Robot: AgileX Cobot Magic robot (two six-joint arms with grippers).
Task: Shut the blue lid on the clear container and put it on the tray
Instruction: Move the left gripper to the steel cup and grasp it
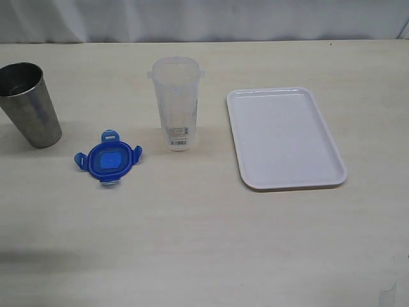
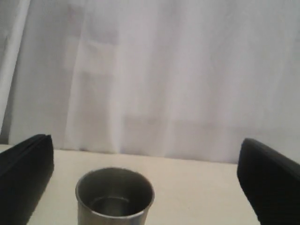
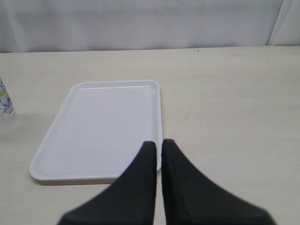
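Observation:
The blue lid (image 1: pixel 107 158) lies flat on the table with its flaps spread, left of the clear container (image 1: pixel 176 103), which stands upright and uncapped with its white label low on its wall. The white tray (image 1: pixel 285 137) lies to the right of the container, with nothing on it. Neither arm shows in the exterior view. My left gripper (image 2: pixel 145 173) is open, its black fingers wide apart, looking over the steel cup. My right gripper (image 3: pixel 159 146) is shut with nothing between its fingers, short of the tray and pointing toward its near right corner. A sliver of the container (image 3: pixel 4 103) shows at that view's edge.
A tapered grey steel cup (image 1: pixel 29 103) stands at the far left of the table, also in front of my left gripper (image 2: pixel 115 197). A white curtain (image 1: pixel 204 19) hangs behind the table's far edge.

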